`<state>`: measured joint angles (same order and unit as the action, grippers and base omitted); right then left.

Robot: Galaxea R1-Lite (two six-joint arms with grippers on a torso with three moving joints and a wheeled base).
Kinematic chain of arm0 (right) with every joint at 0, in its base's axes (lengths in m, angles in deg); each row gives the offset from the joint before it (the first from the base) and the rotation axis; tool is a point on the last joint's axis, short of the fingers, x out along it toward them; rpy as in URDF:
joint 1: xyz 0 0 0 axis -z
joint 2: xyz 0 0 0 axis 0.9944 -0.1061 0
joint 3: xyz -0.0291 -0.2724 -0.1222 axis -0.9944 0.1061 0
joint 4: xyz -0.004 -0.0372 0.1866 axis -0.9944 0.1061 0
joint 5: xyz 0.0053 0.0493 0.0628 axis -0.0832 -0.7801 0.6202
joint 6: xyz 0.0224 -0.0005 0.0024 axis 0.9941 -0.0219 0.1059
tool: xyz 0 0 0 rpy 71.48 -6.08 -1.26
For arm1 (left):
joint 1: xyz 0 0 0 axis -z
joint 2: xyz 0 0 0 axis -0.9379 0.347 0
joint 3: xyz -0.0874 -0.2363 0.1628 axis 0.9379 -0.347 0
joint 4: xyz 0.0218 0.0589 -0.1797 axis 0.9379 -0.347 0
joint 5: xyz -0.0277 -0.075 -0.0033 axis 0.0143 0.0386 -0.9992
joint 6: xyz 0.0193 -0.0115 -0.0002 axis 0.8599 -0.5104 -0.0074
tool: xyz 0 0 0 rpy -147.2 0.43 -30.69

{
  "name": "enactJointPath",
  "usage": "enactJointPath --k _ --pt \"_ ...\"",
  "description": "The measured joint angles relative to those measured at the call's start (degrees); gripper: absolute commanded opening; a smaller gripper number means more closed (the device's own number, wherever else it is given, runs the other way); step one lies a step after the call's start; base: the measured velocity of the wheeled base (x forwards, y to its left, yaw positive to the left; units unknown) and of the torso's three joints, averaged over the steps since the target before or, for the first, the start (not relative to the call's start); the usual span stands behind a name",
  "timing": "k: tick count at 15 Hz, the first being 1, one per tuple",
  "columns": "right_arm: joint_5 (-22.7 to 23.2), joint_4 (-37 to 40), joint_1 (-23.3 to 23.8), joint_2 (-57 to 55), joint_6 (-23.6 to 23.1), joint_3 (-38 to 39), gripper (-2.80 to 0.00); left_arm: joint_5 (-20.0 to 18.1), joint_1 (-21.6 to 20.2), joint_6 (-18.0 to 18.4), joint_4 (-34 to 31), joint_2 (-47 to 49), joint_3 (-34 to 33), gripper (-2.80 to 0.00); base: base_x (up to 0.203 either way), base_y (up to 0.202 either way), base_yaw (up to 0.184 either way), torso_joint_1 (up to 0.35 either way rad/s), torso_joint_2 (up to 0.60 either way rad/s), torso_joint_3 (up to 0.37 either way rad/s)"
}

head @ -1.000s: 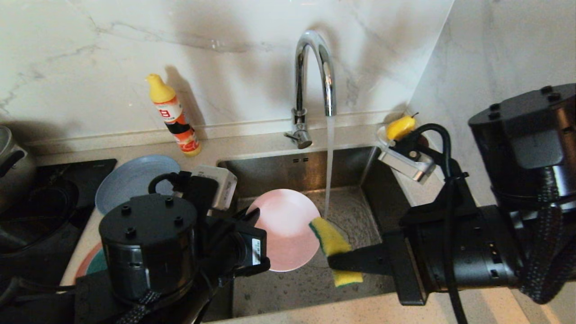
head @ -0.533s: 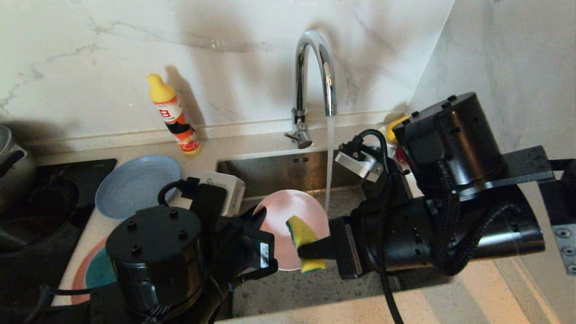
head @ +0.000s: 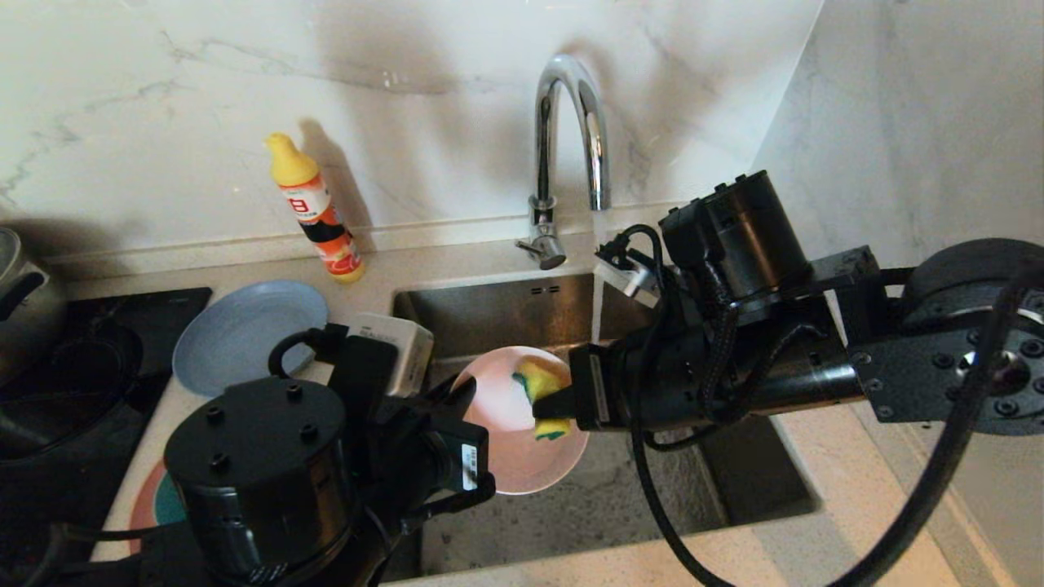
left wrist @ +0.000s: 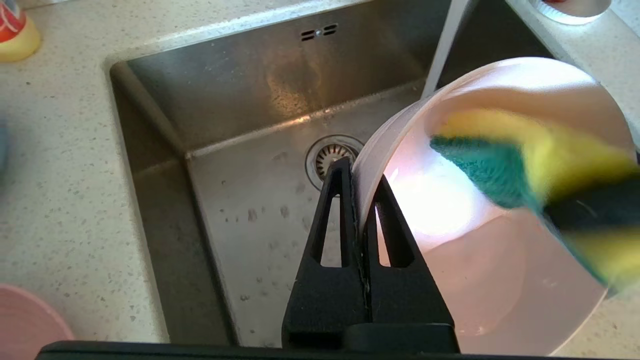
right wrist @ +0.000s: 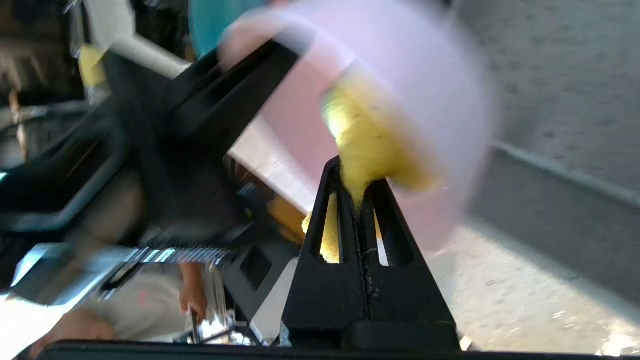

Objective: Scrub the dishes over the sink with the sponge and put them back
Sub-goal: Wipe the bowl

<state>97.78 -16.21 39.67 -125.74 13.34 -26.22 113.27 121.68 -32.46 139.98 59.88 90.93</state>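
Counting: one pale pink bowl [head: 510, 432] | one sponge [head: 542, 399] | two pincers

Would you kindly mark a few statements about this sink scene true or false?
1. The left end effector grips the pink bowl's rim. True.
2. The right end effector holds a pear. False: it holds the sponge.
3. Water runs from the faucet. True.
4. The sponge lies on the sink floor. False: it is against the bowl's inside.
5. The blue plate is in the sink. False: it is on the counter.
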Motion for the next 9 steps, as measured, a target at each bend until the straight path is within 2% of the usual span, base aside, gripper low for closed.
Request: enactJointPath --k 5,9 --pt "0.16 0.21 1.02 -1.78 0.16 -2.0 -2.8 0.1 1.63 0.0 0.0 -0.59 -0.63 -2.8 0.0 0.0 0.0 0.0 0.0 0.0" --pt "-0.03 0.21 -1.1 -1.19 0.28 -2.54 -2.8 0.01 1.81 -0.04 0.11 -0.63 -0.74 -2.8 0.0 0.0 0.0 0.0 0.0 0.0"
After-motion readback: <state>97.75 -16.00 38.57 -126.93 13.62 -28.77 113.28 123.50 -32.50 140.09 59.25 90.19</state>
